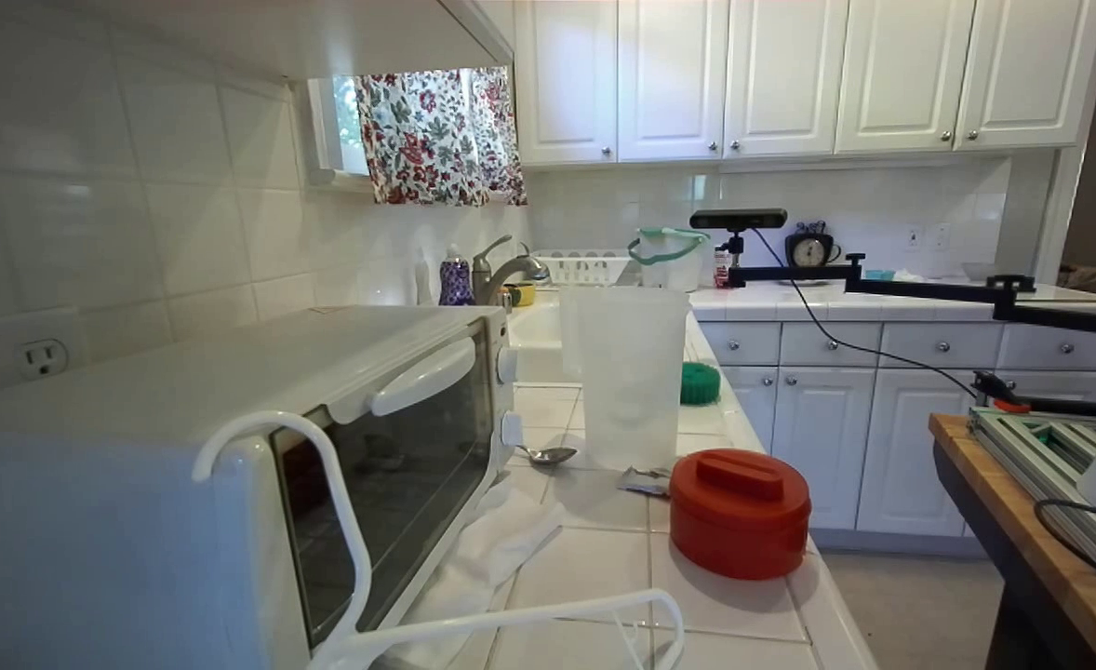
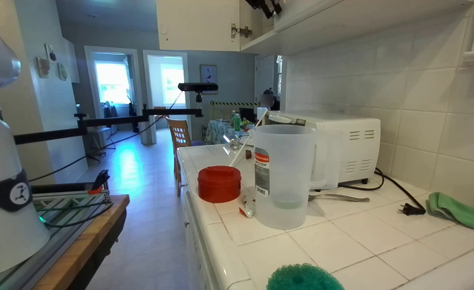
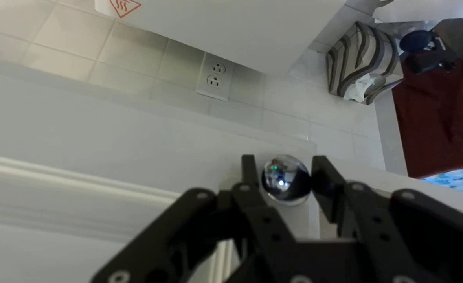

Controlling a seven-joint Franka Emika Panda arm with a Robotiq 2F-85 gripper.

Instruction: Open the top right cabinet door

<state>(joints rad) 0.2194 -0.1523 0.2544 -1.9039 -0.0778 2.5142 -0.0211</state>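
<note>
My claw (image 3: 285, 163) straddles the knob (image 3: 285, 179), clamped or not I can't tell; the top right cabinet door (image 3: 105, 135) is cut off

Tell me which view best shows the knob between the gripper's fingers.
The wrist view: the shiny round knob is in plain sight, between the fingers of the gripper, near a corner of the cabinet door. Neither exterior view lets me make it out; in an exterior view, dark gripper parts show at the top edge.
</note>
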